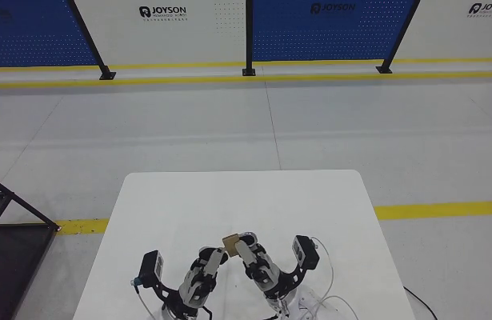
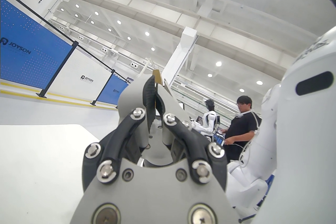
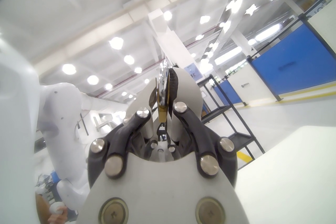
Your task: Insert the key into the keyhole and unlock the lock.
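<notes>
A white table [image 1: 326,192] with rounded corners stands on a pale grey floor [image 1: 230,120]. A thin white cable [image 1: 333,274] trails across its near right part.

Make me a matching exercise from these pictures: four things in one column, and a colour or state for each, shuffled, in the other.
Things:
1 left end effector
2 right end effector
3 table
4 floor line

Colours or states:
A yellow
B shut on the brass padlock
C white
D shut on the thin tan key

Pairs: 1-D; 2-B; 3-C; 4-A
</notes>
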Controlling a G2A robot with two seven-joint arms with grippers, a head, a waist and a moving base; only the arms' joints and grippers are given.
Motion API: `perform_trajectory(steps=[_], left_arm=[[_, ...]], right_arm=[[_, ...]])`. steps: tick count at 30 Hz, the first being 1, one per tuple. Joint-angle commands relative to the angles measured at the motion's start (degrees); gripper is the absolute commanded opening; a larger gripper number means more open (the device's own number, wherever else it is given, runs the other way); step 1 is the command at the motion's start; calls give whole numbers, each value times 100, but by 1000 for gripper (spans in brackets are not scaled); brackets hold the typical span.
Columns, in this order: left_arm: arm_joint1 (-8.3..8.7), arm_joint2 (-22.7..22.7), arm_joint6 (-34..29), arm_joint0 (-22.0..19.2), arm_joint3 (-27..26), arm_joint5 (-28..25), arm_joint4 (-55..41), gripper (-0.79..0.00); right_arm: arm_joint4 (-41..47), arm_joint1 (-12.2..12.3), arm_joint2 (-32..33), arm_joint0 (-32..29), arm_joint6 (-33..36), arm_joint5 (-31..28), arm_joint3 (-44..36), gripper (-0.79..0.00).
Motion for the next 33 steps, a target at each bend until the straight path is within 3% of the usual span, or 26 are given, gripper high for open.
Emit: perform_trajectory(steps=[1,24,33], left_arm=[[-3,2,34,5,-2,50,76,-785],[-19,112,1183,114,-9,1489,1936,-785],[-6,104,1445,198,-64,2518,2674,-785]], right_arm=[[-18,0,3,-13,44,1,-23,-785],[27,32,208,-194,465,183,-231,-785],[25,36,236,-240,577,261,-295,-785]])
